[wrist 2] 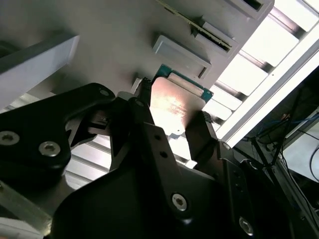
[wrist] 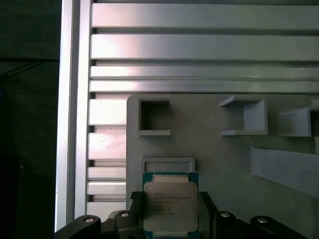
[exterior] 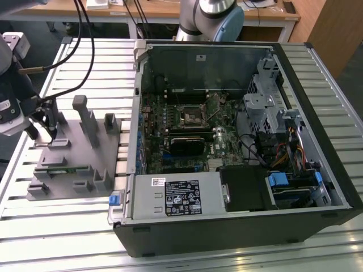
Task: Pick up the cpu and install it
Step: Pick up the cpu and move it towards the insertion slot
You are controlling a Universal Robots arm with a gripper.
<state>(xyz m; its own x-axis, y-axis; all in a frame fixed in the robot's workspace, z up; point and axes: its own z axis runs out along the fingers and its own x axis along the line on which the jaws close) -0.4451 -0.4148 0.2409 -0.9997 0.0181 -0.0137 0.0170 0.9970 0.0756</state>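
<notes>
First wrist view: square silver-topped cpu [wrist: 171, 209] in black end effector [wrist: 170, 200]

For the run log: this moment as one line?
gripper | shut on silver-topped square cpu | at grey plastic fixture | not installed

**Silver and grey, broken by black, green and blue**

In the first wrist view the cpu [wrist: 171, 205] has a pale silver top with faint dark print and a green rim. The gripper [wrist: 171, 200] is matt black, dotted with bright silver screw heads. The plastic fixture [exterior: 74, 153] is a plain mid grey. The table [exterior: 57, 226] is silver aluminium, striped with parallel slots. The computer case [exterior: 238, 241] is black outside, and its motherboard [exterior: 156, 122] is dark green. The power supply [exterior: 176, 195] is silver with a white label. The drive-bay latches [exterior: 279, 180] are blue.
</notes>
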